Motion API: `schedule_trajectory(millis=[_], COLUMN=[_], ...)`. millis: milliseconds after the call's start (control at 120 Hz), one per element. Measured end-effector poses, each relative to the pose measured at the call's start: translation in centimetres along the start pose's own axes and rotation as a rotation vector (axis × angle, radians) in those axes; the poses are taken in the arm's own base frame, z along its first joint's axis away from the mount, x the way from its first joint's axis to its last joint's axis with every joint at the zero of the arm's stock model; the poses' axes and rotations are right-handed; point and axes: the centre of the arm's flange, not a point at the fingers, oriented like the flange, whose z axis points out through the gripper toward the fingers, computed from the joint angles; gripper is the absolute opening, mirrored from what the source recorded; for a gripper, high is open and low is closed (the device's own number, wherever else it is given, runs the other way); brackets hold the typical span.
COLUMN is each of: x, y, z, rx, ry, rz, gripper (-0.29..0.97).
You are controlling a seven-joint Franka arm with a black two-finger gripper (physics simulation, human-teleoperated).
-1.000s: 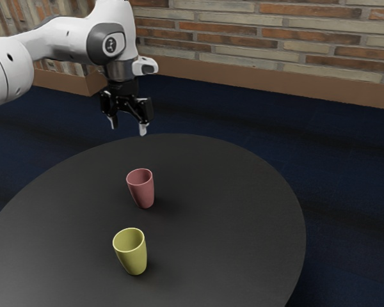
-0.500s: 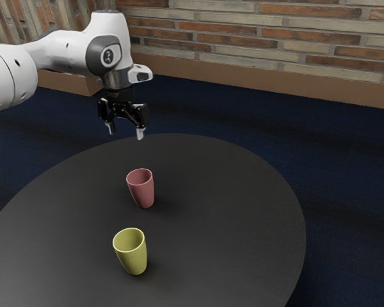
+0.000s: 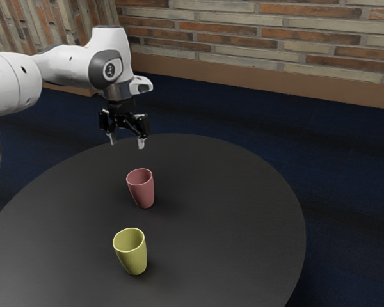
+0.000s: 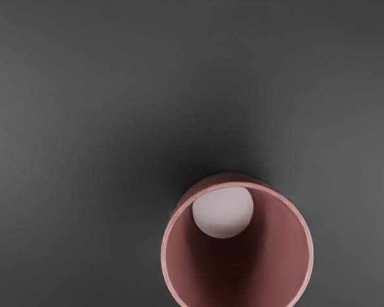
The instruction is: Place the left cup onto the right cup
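A pink cup (image 3: 141, 187) stands upright near the middle of the round black table (image 3: 243, 211). A yellow-green cup (image 3: 130, 251) stands upright nearer the front edge, apart from the pink one. My gripper (image 3: 125, 142) hangs open in the air above the table's far side, beyond and above the pink cup, with nothing between its fingers. From the wrist view I look down into the pink cup (image 4: 237, 256) and see its pale bottom.
A brick wall (image 3: 256, 32) with a brown baseboard runs behind the table. Dark blue floor (image 3: 333, 147) surrounds the table. The table's right half in the exterior view is bare.
My gripper has come down and shifted slightly toward the exterior view's left, closer to the table. Both cups stand where they were.
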Motion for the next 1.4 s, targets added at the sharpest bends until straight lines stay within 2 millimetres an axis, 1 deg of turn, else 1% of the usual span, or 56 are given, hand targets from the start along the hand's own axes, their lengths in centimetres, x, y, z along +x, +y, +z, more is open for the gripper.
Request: schedule_trajectory(millis=[108, 225, 567, 817, 1025, 1167, 1283, 1400], x=[0.0, 0.3, 1.2, 1.6, 1.0, 1.0, 0.6, 0.4], y=[0.0, -0.6, -1.5, -1.8, -1.9, -1.9, -2.0, -2.0], z=[1.5, 2.7, 4.8, 5.9, 7.9, 8.0, 8.5, 8.4], rx=[-0.002, -0.004, -0.005, -0.005, -0.004, -0.011, -0.013, -0.015], ry=[-0.011, -0.012, -0.008, -0.012, -0.028, -0.015, -0.018, -0.009], rz=[-0.020, -0.047, -0.096, -0.117, -0.127, -0.135, -0.140, -0.143], gripper=[0.68, 0.68, 0.68, 0.68, 0.68, 0.68, 0.68, 0.68])
